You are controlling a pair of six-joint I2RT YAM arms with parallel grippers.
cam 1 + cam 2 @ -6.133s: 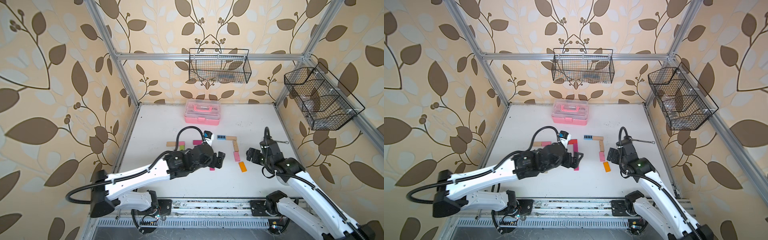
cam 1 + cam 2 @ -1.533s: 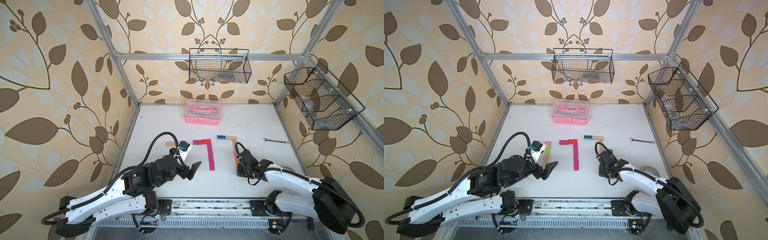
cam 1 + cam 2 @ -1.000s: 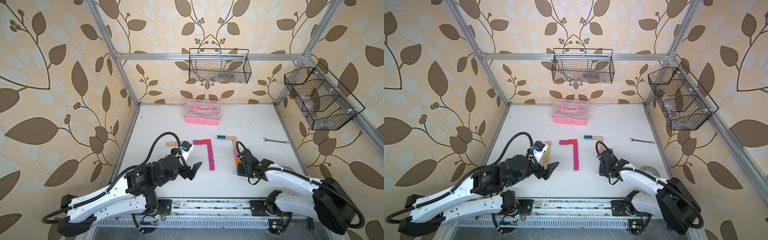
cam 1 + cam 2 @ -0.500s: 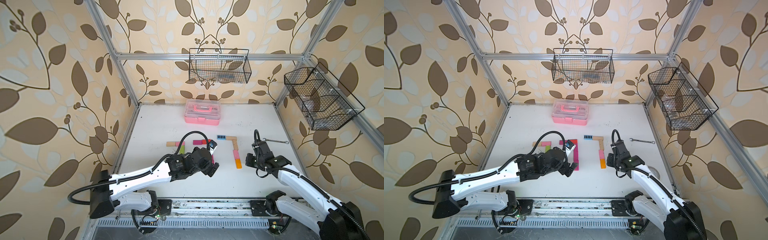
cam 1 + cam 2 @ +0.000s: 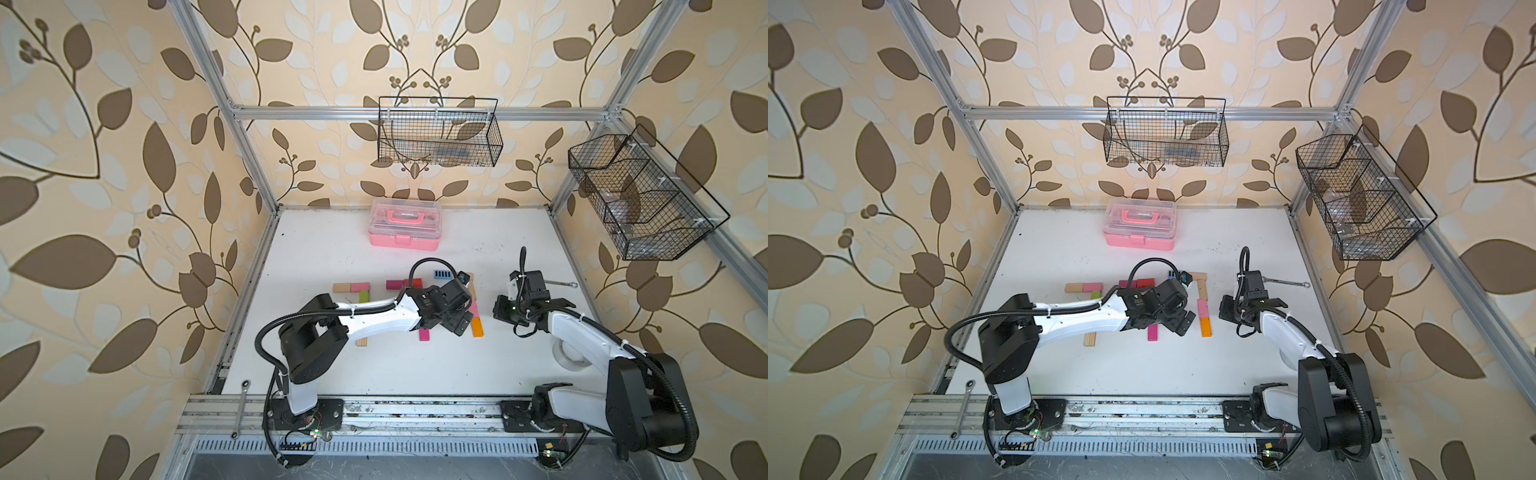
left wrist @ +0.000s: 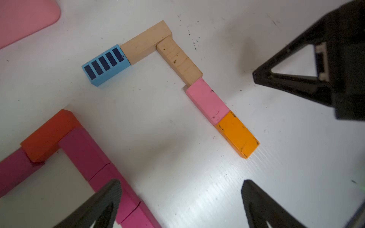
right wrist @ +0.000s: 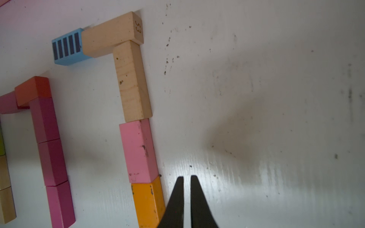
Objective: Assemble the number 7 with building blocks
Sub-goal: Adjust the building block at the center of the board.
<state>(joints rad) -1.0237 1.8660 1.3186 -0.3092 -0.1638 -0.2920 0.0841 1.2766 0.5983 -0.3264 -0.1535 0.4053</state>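
1. Closed and empty, the right gripper is sitting just beside the orange block.
2. Wide open and empty, the left gripper is hovering near the magenta seven.
3. The number 7 is lying flat: blue-striped block and wood forming the bar; wood, pink block and orange descending.
4. Likely tidying alignment; next is calling for lightly nudging the slightly offset pink block, or retreating cleanly.

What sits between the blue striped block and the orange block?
A plain wood block, a second wood block turning the corner, then a light pink block, in the left wrist view.
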